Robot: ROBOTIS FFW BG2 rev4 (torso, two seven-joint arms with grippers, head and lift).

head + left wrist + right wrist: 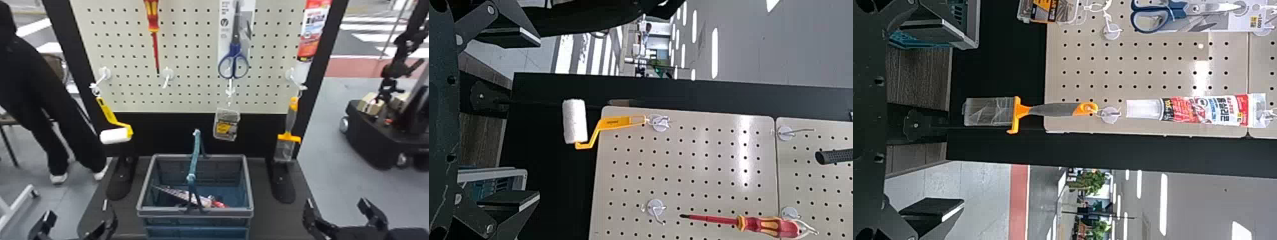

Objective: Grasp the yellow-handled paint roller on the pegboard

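The yellow-handled paint roller point(110, 117) is hanging tilted from a white hook point(103, 74) at the pegboard's point(191, 89) left edge, with its white sleeve lowest. The left gripper point(78, 223) is waiting well below it with fingers spread wide, and the right gripper point(335, 207) is sitting parked, also spread. Because the roller is dangling freely, a glancing finger is probably going to swing it or lift it off the hook, and closing on the soft sleeve is risking a slipping hold.

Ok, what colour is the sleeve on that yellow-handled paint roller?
White. The roller sleeve shows best in the left wrist view.
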